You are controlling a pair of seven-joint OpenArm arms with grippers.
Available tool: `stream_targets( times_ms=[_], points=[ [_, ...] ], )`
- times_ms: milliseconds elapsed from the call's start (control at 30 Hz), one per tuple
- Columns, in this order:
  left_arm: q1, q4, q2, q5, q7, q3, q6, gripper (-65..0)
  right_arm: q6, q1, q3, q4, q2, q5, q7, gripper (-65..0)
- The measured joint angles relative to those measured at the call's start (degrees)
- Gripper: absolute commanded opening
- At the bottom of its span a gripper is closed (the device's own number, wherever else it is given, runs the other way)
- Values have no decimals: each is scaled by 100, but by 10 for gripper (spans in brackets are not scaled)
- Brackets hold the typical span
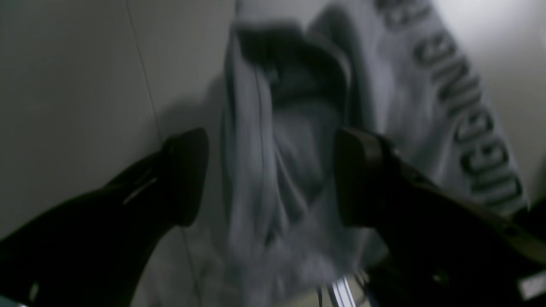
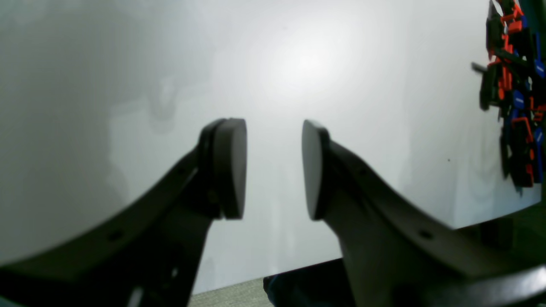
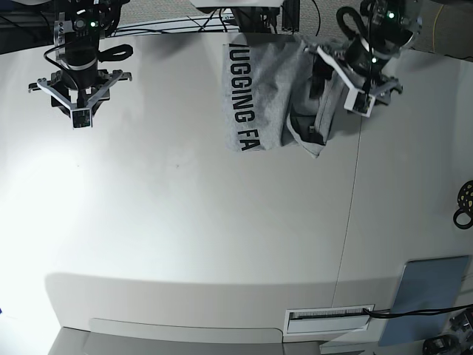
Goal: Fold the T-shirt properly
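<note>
While the right tool (image 3: 81, 111) hangs over bare white surface (image 3: 185, 222) at the base view's far left, its two pads (image 2: 230, 168) stand parted with only the pale top visible between them, so it is released and holding nothing. Toward the middle of the back edge lies the T-shirt (image 3: 262, 96), heather grey, loosely bunched, with a flat panel on its left showing black capital letters running along that side. Its right part is rumpled into folds and a dark hollow, and a lobe of cloth droops toward the front. Just right of that heap sits the left tool (image 3: 353, 89); in its own wrist view the black fingers (image 1: 187, 175) are spread wide, a hanging fold of grey cloth between them but pinched by neither. Farther right, near the front corner, a flat grey-blue pad (image 3: 432, 292) lies well apart from the shirt.
</note>
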Motion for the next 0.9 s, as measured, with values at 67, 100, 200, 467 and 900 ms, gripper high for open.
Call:
stream_targets(
  times_ms=[67, 100, 200, 467, 900],
  points=[
    [-214, -63, 2, -201, -20, -7, 0, -211, -4, 0, 0, 0, 2, -4, -7, -431],
    [-313, -149, 2, -269, -17, -2, -4, -211, -2, 2, 2, 0, 2, -4, -70, -431],
    [-590, -479, 2, -393, 4, 0, 0, -211, -2, 0, 0, 0, 2, -2, -208, -431],
    [-1237, -1432, 2, -935, 28, 7, -361, -211, 0, 0, 2, 0, 0, 0, -240, -431],
    [-1797, -1801, 0, -1252, 22, 7, -343, -282, -2, 0, 0, 0, 0, 2, -243, -431]
  ],
)
